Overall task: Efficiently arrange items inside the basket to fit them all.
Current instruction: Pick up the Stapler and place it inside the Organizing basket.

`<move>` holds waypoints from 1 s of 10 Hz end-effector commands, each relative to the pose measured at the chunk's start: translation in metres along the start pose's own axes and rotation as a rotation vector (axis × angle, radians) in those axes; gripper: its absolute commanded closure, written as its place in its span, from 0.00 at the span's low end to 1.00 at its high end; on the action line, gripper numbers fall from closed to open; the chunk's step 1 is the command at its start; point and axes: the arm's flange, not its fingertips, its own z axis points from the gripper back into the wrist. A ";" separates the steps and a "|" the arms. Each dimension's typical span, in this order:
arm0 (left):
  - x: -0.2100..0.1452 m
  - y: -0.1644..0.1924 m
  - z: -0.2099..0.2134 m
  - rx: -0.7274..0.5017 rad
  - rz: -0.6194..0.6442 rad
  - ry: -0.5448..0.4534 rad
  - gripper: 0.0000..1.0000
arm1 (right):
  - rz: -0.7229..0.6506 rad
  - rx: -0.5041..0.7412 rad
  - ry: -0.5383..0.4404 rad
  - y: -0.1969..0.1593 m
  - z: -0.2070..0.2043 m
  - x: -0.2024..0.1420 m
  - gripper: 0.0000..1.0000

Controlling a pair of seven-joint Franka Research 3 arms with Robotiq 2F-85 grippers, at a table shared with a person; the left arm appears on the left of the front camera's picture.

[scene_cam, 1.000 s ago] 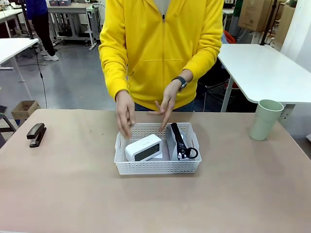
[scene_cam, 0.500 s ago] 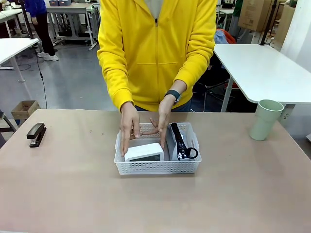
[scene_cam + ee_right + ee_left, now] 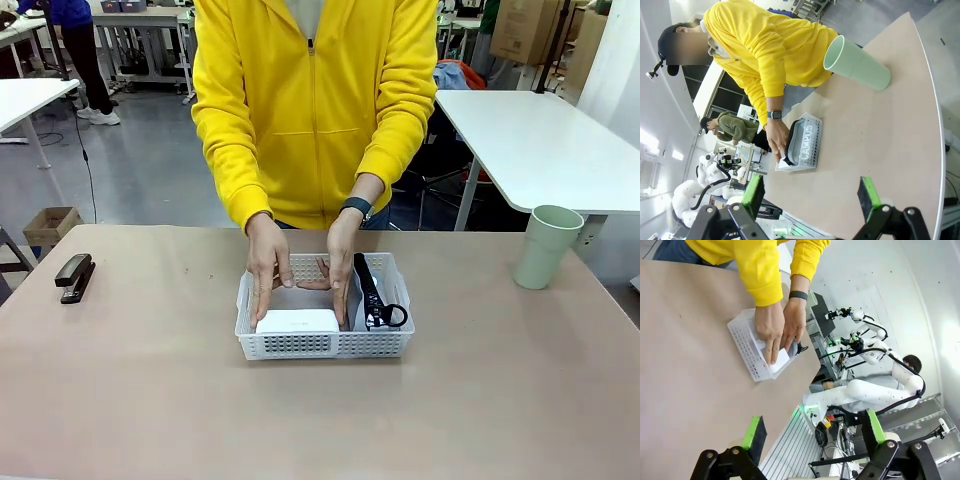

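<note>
The white basket (image 3: pixel 325 343) sits mid-table in the front view. Both of the person's hands (image 3: pixel 266 268) reach into it and press the white boxy device (image 3: pixel 297 321) against its near left wall. The grey pouch (image 3: pixel 368 293) with its black strap stands on edge in the right part of the basket. The pale green cup (image 3: pixel 546 246) stands upright on the table far to the right, outside the basket. My left gripper (image 3: pixel 812 437) is open and well away from the basket (image 3: pixel 746 344). My right gripper (image 3: pixel 811 197) is open too, with the cup (image 3: pixel 857 64) and basket (image 3: pixel 808 141) far ahead.
A black stapler (image 3: pixel 75 276) lies near the table's left edge. The person in a yellow jacket (image 3: pixel 310 100) stands at the far side, leaning over the basket. White tables stand behind on both sides.
The person's hands came down into the basket. The white device was turned and pushed down against the near left wall. Pouch and cup stayed put.
</note>
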 end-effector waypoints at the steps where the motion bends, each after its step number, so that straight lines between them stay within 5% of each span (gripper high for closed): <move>1: -0.001 -0.001 0.000 0.004 -0.012 -0.001 0.00 | 0.028 0.019 -0.022 0.001 -0.002 0.001 0.00; 6: 0.000 0.000 -0.001 0.000 0.000 0.002 0.00 | 0.028 0.019 -0.022 0.001 -0.002 0.001 0.00; 10: 0.042 0.015 -0.019 0.408 0.057 0.083 0.00 | 0.028 0.019 -0.022 0.001 -0.002 0.001 0.00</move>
